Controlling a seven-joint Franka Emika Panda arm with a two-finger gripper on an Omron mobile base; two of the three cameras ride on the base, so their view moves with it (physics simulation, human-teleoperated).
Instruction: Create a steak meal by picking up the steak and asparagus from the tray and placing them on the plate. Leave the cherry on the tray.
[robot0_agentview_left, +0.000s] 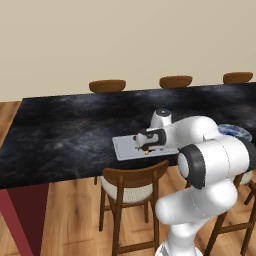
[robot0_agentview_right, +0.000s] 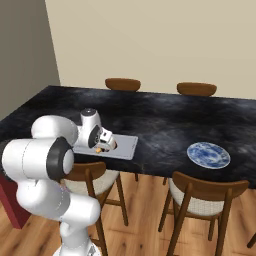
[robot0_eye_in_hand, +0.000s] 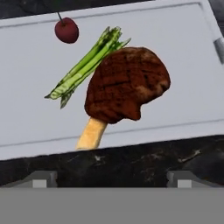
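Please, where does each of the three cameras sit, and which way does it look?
Left base view: behind the arm's left, facing forward-down at the counter and tray; white arm lower right.
Right base view: behind its right; arm lower left, plate right.
Hand view: on the hand, looking at the steak, asparagus, cherry; open gripper below.
All share the tray.

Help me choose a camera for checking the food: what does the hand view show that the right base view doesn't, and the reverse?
Hand view alone: the steak with its tan bone end, the asparagus lying against it, and the cherry apart near the far rim.
Right base view alone: the bare blue plate off to one side on the dark counter, plus the chairs.
Both: the grey-white tray and the open gripper over it.
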